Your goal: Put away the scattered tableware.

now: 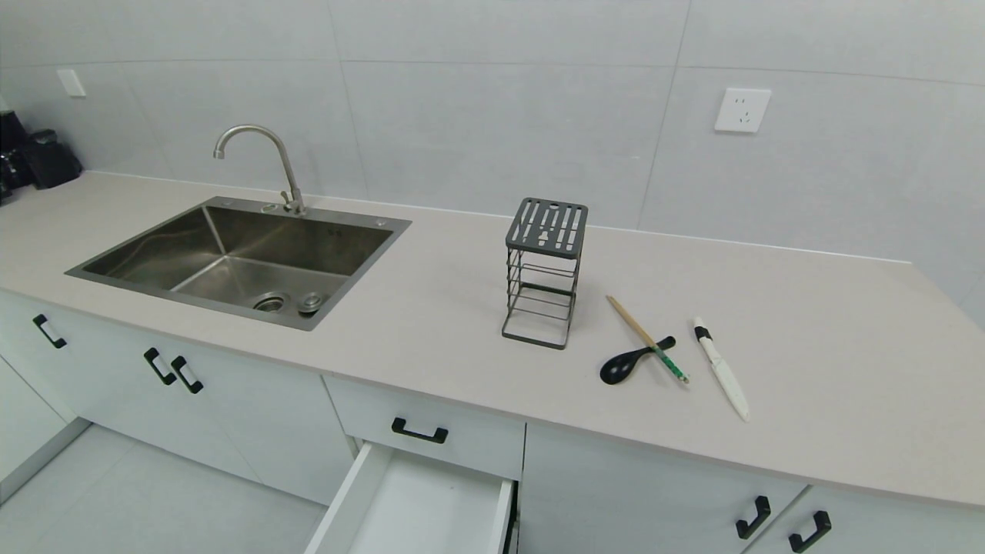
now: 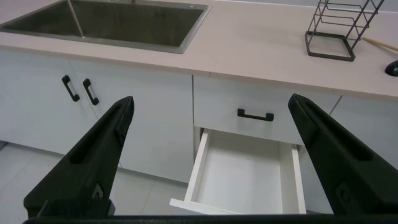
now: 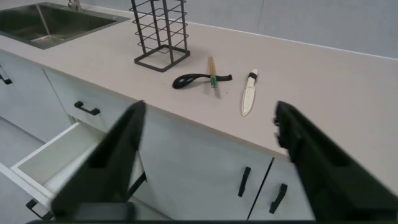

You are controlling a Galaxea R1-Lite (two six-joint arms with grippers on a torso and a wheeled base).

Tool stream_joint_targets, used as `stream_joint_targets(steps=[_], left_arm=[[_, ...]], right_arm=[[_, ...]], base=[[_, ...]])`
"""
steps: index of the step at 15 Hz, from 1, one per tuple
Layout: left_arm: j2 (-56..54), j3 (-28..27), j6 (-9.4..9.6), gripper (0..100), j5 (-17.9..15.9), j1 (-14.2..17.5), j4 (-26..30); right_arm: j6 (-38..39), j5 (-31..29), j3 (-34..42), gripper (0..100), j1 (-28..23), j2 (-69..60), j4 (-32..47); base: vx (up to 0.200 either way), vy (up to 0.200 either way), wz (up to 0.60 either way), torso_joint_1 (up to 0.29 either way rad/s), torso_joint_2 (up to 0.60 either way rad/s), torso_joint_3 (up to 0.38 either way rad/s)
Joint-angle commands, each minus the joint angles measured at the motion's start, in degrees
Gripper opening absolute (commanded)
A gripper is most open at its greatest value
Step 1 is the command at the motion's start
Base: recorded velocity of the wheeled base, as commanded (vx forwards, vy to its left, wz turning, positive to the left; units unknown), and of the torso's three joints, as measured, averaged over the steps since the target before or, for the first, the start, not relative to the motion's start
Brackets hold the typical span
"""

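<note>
left gripper (image 2: 210,106) and right gripper (image 3: 208,111) both spread wide; head cam gets the faucet (image 1: 288,181), left wrist cam looks inside the open drawer (image 2: 245,168).

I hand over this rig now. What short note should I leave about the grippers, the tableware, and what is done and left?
Left gripper: open, empty, facing the open drawer.
Right gripper: open, empty, low before the counter.
Black spoon, wooden stick across its handle, and white knife lie on the counter beside the empty wire rack.
Done: nothing put away.
Left: all three pieces.
</note>
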Motion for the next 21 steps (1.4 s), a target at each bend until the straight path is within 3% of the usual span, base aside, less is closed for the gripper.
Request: stream_joint_targets(steps=[1,3,5,7,12,16,21], left_arm=[[0.07,0.0,0.02,100,0.05,0.01,-0.01],[0.07,0.0,0.02,100,-0.04,0.01,-0.01],[0.07,0.0,0.02,100,-0.04,0.01,-0.01],[0.07,0.0,0.02,100,0.05,0.01,-0.01],[0.07,0.0,0.02,100,0.05,0.01,-0.01],[0.07,0.0,0.02,100,0.05,0.01,-0.01],[0.07,0.0,0.02,100,0.05,0.01,-0.01]], right_arm=[[0.01,0.14,0.0,100,-0.02,0.05,-0.04],[0.01,0.14,0.17,100,-0.02,0.05,-0.57],[0.1,0.05,0.88,100,-0.02,0.05,-9.01],[0.01,0.85,0.79,100,0.16,0.05,-8.57],[0.01,3.04,-7.47,100,7.28,23.34,-7.25],[-0.25,3.04,-13.62,100,7.28,40.74,-8.22],[-0.6,2.78,-15.12,100,6.93,65.88,-25.35]], base=[[0.0,0.0,0.0,0.0,0.0,0.0],[0.0,0.0,0.0,0.0,0.0,0.0],[0.0,0.0,0.0,0.0,0.0,0.0],[0.0,0.0,0.0,0.0,0.0,0.0],[0.0,0.0,0.0,0.0,0.0,0.0],[0.0,0.0,0.0,0.0,0.0,0.0],[0.0,0.0,0.0,0.0,0.0,0.0]])
